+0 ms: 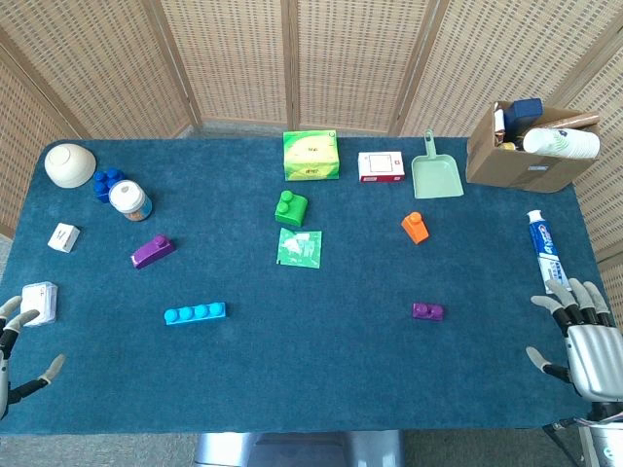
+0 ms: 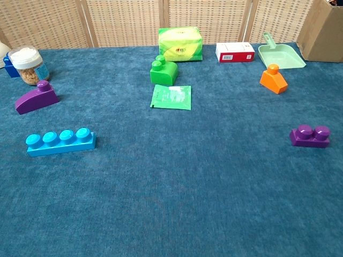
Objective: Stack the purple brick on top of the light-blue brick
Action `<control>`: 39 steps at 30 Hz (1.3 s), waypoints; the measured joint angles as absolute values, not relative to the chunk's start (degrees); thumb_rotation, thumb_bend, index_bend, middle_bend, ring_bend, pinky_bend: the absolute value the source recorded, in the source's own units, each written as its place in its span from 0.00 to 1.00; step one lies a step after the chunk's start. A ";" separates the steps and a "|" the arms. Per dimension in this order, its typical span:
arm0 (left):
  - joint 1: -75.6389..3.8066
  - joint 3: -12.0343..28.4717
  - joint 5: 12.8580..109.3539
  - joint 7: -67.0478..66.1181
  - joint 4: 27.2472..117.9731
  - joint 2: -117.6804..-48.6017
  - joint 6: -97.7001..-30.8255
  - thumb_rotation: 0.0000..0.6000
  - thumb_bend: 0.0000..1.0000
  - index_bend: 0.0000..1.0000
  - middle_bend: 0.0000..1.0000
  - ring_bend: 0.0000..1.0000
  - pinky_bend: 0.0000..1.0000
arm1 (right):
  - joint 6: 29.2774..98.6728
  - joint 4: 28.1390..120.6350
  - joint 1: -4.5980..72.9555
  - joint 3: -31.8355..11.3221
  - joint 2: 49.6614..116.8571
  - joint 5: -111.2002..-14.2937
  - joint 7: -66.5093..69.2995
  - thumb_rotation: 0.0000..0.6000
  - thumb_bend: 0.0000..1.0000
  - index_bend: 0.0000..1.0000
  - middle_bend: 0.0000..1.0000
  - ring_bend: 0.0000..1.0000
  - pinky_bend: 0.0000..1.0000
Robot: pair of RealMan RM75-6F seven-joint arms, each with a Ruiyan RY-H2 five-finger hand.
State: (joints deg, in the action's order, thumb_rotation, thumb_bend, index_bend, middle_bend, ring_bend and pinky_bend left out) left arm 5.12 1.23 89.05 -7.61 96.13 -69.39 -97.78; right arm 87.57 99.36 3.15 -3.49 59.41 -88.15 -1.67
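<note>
Sitting well apart from our right hand (image 1: pixel 584 341), the purple brick (image 1: pixel 427 311) lies w/ long axis left-right, studs up. Light-blue brick (image 1: pixel 195 312) is far left of it, also lengthwise left-right, nearer our left hand (image 1: pixel 15 350). Both hands spread, holding nothing, at table (image 1: pixel 321 370) edges.

A staged test area is being shown: a blue-carpeted table (image 1: pixel 321 379) is being enclosed by woven screens (image 1: pixel 292 58) and scattered with toy bricks (image 1: pixel 195 312) and household items.
</note>
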 measured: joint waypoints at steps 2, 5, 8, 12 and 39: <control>5.03 1.24 88.91 -7.54 96.05 -69.46 -97.42 0.81 0.28 0.26 0.16 0.02 0.00 | 87.45 99.54 3.25 -3.58 59.39 -88.08 -1.95 1.00 0.17 0.27 0.16 0.00 0.00; 4.86 1.24 88.57 -7.34 95.82 -69.56 -96.73 0.81 0.28 0.26 0.16 0.02 0.00 | 87.23 99.74 3.35 -3.69 59.42 -87.84 -2.24 1.00 0.17 0.27 0.16 0.00 0.00; 4.65 1.33 88.29 -7.02 95.57 -69.58 -96.20 0.80 0.28 0.26 0.16 0.02 0.00 | 86.93 99.88 3.43 -3.61 59.50 -87.78 -2.41 1.00 0.17 0.27 0.16 0.00 0.00; 4.48 1.46 88.67 -7.03 95.61 -69.42 -96.22 0.81 0.28 0.26 0.17 0.05 0.00 | 87.14 100.03 3.34 -3.57 59.63 -87.93 -2.29 1.00 0.17 0.27 0.16 0.00 0.00; -8.95 5.41 76.84 -21.87 101.33 -69.58 -73.97 0.78 0.28 0.29 0.11 0.01 0.00 | 85.08 101.36 4.10 -5.20 59.34 -83.31 -4.74 1.00 0.17 0.27 0.16 0.00 0.00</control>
